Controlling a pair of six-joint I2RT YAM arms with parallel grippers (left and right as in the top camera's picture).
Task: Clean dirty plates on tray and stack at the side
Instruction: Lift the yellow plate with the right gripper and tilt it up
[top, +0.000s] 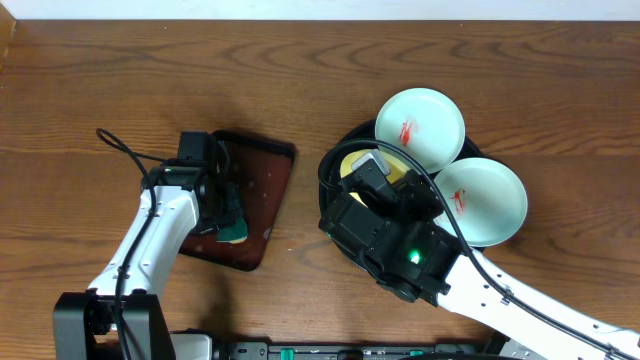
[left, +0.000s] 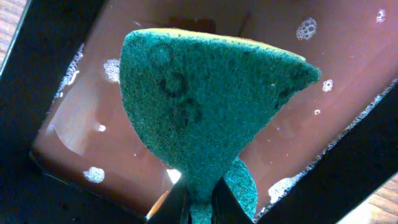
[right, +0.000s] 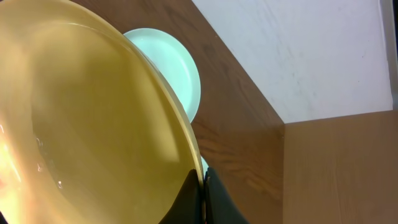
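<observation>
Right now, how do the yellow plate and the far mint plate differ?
The yellow plate is yellow, the far mint plate mint-white. The right gripper is shut on the yellow plate's rim; the mint plate lies free. The mint plate has a red smear; on the yellow plate I cannot tell. Both round, shallow.

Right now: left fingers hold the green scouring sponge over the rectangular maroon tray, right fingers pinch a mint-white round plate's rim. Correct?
Wrong plate: the right wrist view shows the right fingers pinching the pale yellow round plate by its rim. The left fingers do hold the green scouring sponge over the rectangular maroon tray.
</observation>
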